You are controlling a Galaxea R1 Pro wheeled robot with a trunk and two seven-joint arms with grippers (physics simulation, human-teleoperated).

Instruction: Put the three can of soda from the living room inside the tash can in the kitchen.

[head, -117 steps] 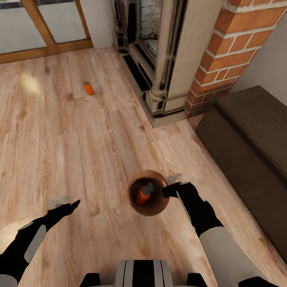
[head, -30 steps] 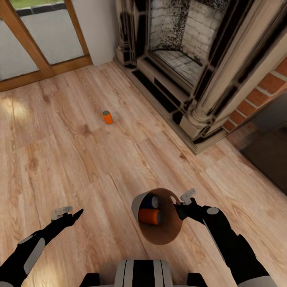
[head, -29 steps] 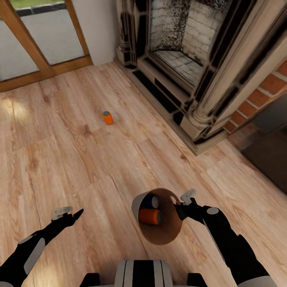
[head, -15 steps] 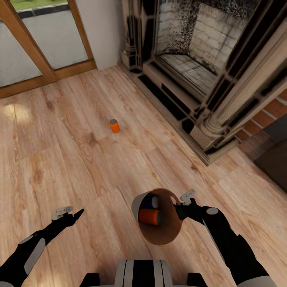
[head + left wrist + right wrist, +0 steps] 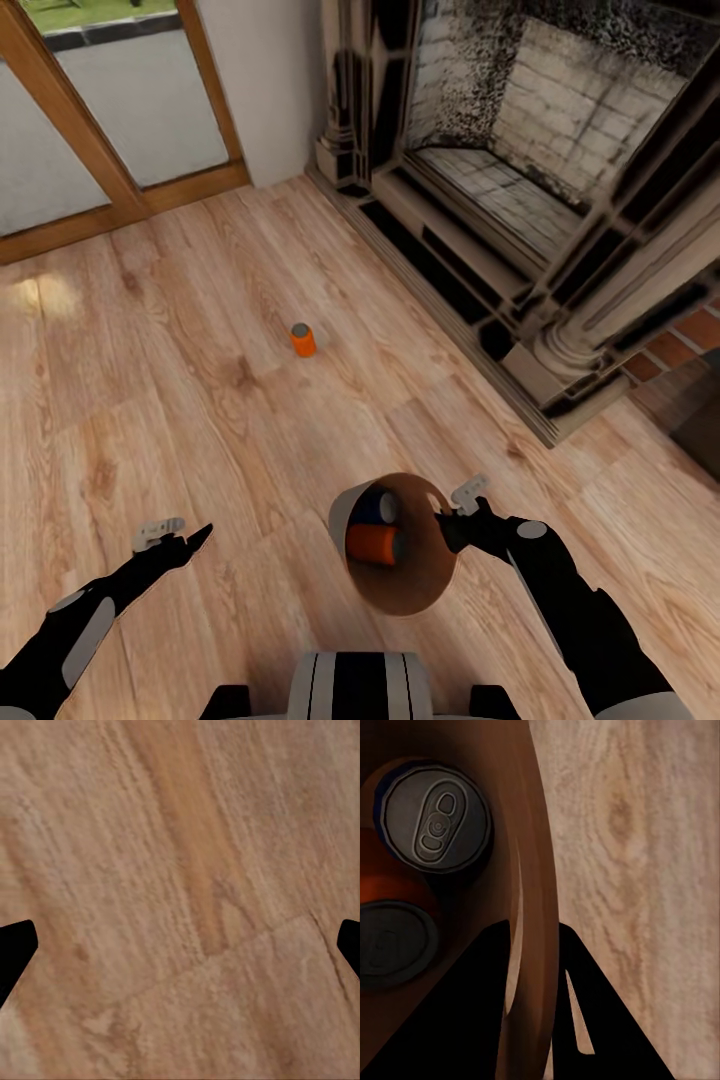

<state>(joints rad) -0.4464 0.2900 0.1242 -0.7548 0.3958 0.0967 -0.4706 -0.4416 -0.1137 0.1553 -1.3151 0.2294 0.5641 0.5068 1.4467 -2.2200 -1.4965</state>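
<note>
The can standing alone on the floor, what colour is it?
Bright orange with a silvery top, best seen in the head view.

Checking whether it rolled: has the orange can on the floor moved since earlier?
No. The orange can sits on the same floorboards before the fireplace; the camera moved closer.

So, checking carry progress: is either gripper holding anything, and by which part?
The right gripper holds the trash can by its rim, fingers astride the wall. The left gripper is open and holds nothing.
</note>
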